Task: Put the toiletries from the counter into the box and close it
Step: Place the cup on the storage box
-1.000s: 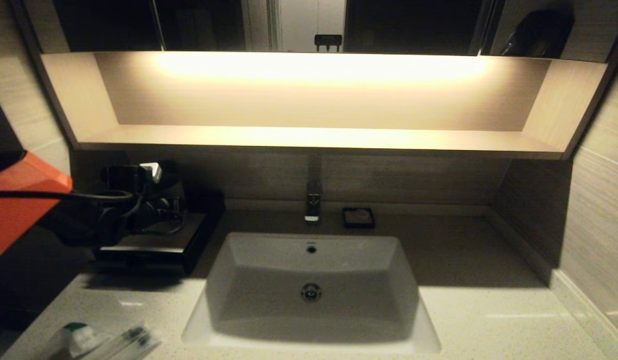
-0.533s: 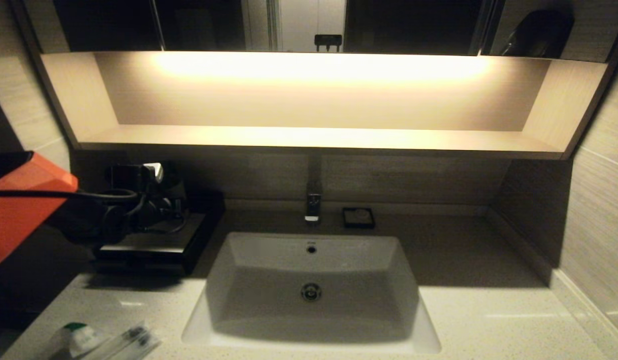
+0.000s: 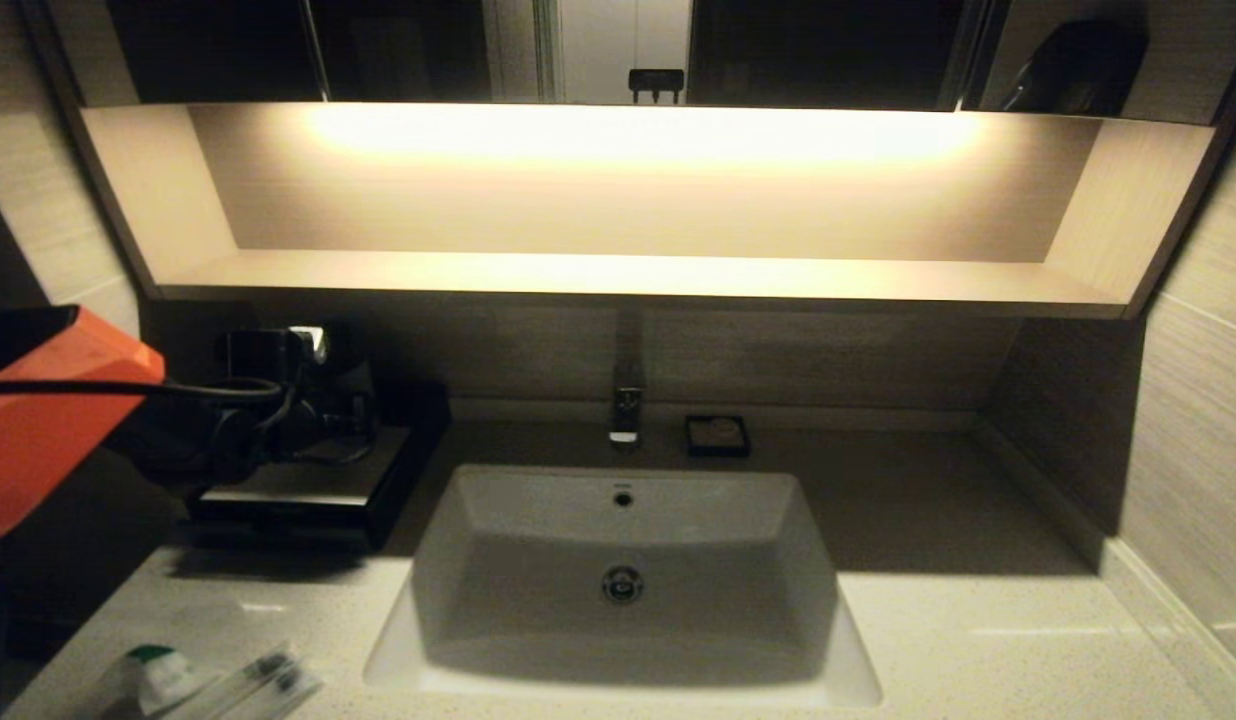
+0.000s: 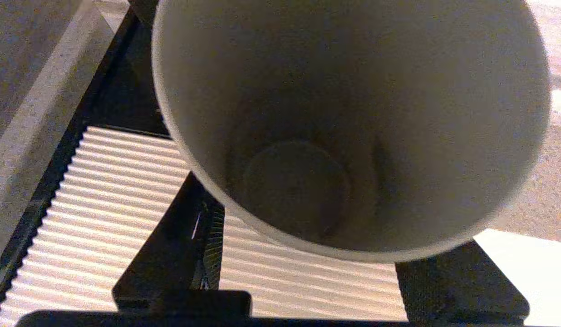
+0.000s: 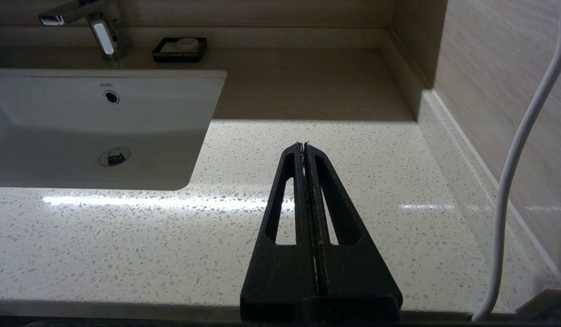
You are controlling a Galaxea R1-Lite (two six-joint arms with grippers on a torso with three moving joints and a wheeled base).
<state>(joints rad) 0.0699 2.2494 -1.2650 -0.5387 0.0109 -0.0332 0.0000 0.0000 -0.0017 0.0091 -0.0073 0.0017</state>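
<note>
The left gripper [image 4: 303, 272] grasps a pale cup [image 4: 348, 122], one finger on each side, above the ribbed top of the box [image 4: 103, 218] at the tabletop's [image 3: 978, 640] rear left. The step in hand appears to be clearing this cup; next it must be set down clear of the box. Only the head view shows the toiletries [image 3: 213, 685] lying unpacked at the tabletop's near left edge. The right gripper [image 5: 304, 150] rests clenched, empty, above the tabletop right of the sink [image 5: 103, 131].
</note>
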